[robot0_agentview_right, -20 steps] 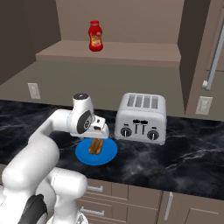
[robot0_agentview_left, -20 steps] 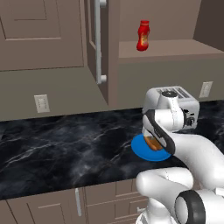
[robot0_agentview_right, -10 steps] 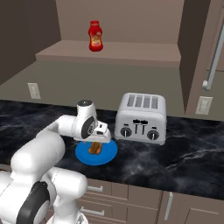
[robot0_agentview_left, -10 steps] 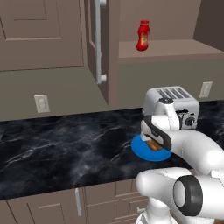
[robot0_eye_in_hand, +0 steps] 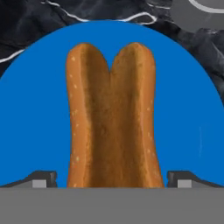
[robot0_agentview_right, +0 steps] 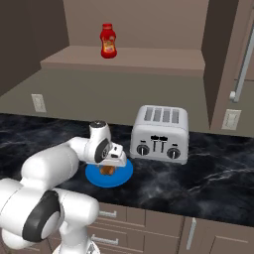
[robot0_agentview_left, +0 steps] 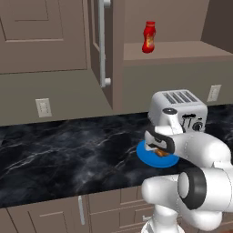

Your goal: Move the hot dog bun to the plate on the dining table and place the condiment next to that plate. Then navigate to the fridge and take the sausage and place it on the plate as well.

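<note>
- Gripper (robot0_eye_in_hand: 112, 183) at the bottom edge of the hand view: jaws spread wide, the bun between the pads, not yet gripped, one dark fingertip (robot0_eye_in_hand: 41, 178) at lower left and the other at lower right.
- Hot dog bun (robot0_eye_in_hand: 111, 118) lies between those tips, centre frame, long axis running bottom to top of the hand view, so across the line from tip to tip. Split end points to the top of frame. The tips stand either side of the bun's near end; contact cannot be told.
- Bun rests on a blue plate (robot0_eye_in_hand: 35, 105); in the left base view the plate (robot0_agentview_left: 148, 156) sits right of centre, largely under the hand.
- Judgement: closing should catch the bun across its narrow width; a short descent may be wanted first.
- Black marble counter (robot0_agentview_left: 68, 154) carries the plate; toaster (robot0_agentview_right: 160, 133) just behind and right in the right base view.
- Farthest: red condiment bottle (robot0_agentview_right: 107, 41) upright on the shelf, upper left of that view, well apart from the gripper.
</note>
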